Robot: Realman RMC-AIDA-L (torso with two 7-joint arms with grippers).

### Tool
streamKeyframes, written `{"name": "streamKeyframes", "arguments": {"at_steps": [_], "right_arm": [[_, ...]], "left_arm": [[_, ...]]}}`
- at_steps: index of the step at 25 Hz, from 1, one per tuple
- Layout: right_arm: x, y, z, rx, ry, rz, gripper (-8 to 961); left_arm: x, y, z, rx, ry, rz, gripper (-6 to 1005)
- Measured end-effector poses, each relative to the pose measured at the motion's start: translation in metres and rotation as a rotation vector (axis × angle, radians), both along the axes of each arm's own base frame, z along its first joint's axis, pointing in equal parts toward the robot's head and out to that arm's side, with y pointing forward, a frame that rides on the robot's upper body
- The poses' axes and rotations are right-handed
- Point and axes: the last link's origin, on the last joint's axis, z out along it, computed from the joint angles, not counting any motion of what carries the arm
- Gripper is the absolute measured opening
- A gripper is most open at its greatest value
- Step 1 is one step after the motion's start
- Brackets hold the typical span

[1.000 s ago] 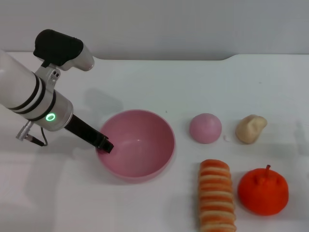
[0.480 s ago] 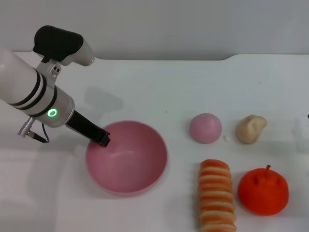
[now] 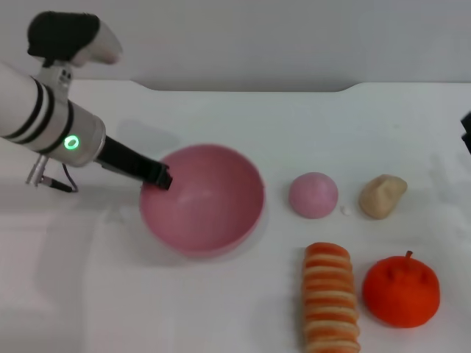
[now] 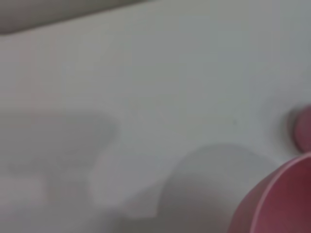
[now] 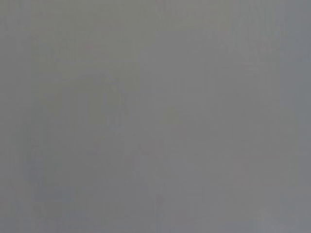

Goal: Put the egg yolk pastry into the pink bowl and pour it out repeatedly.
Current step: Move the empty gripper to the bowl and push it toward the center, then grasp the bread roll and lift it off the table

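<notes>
Left hand (image 3: 158, 176) clamped on near rim of empty bowl (image 3: 210, 209), bowl tilted, looks just grasped. Pastry (image 3: 382, 196) lies on counter (image 3: 243, 118), well right of bowl, beside pink dome (image 3: 313, 195). Next likely: level bowl, fetch pastry. Right hand barely at the right edge, state unclear. White counter, grey wall behind.

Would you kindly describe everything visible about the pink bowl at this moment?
The pink bowl is large, round, deep and hemispherical, of smooth glossy plastic, and empty inside. It is tilted, its opening facing partly toward the camera. The left gripper grips its rim on the robot's left side. The white table lies beneath it; whether the bowl touches the table cannot be told.
</notes>
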Motion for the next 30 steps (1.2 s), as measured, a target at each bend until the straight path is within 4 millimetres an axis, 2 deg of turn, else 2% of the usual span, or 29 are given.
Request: {"name": "streamKeyframes", "arguments": {"at_steps": [4,10,20,26,30], "right_arm": [[-0.004,0.02,0.012,-0.149,0.124,0.056,538],[-0.01,0.037,0.022,-0.36,0.136,0.08,538],[-0.014,0.039,0.026,-0.682,0.091,0.026,538],[-0.027,0.039,0.043,-0.875,0.143,-0.059,538],[-0.034,0.04,0.059,-0.89,0.153,-0.071,537]], "left_arm": [[-0.001,0.005,0.009,0.054,-0.059,0.018,0],[0.0,0.007,0.017,0.108,-0.127,-0.009,1],[-0.004,0.006,0.018,0.115,-0.134,-0.013,0],[-0.007,0.004,0.019,0.113,-0.13,-0.006,1],[-0.007,0.004,0.018,0.108,-0.127,-0.006,1]]}}
